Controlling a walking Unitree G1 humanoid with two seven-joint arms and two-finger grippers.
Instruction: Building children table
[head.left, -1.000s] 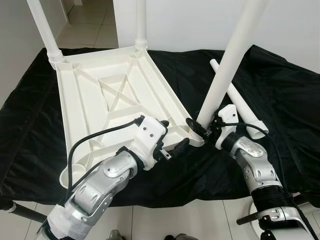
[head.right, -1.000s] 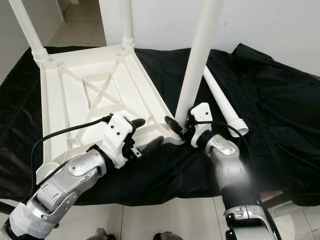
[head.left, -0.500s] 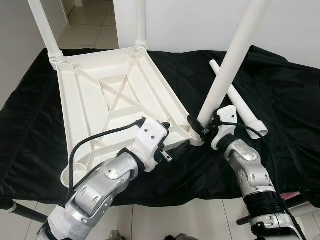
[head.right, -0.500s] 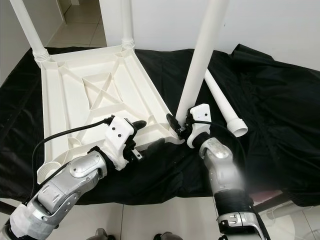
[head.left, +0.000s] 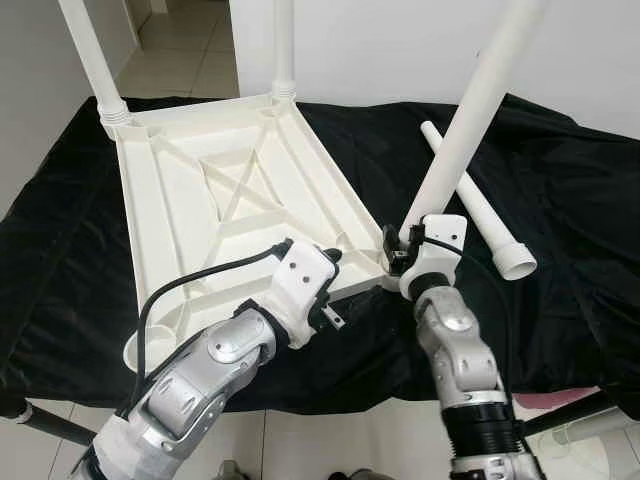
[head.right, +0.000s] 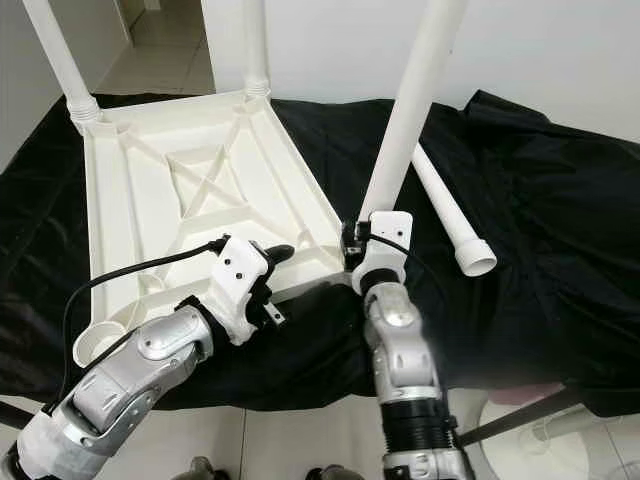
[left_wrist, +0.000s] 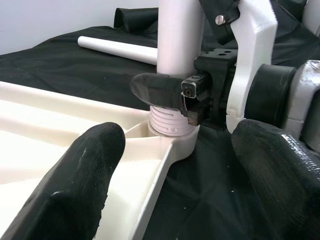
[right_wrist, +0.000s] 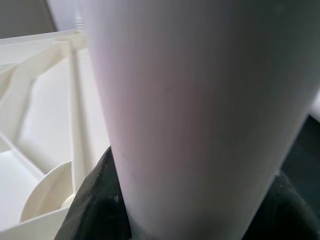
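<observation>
The white tabletop (head.left: 200, 200) lies upside down on a black cloth (head.left: 580, 200). Two white legs (head.left: 90, 60) (head.left: 283, 50) stand in its far corners. A third leg (head.left: 470, 120) leans in the near right corner socket, threaded end down. My right gripper (head.left: 400, 250) is shut on that leg's base; in the left wrist view one finger (left_wrist: 160, 91) wraps the leg (left_wrist: 180, 45) just above the threads. My left gripper (left_wrist: 175, 170) is open, its fingers astride the tabletop's near edge beside that corner, holding nothing.
A spare leg (head.left: 480, 215) lies on the cloth right of the held leg, open end toward me. The near left corner socket (head.left: 150, 345) holds no leg. The cloth hangs over the front edge above a tiled floor (head.left: 330, 440). A white wall is behind.
My right wrist has turned around the leg's base and its forearm has swung left, now under the leg. The leg stays in the socket. My left gripper has hardly moved.
</observation>
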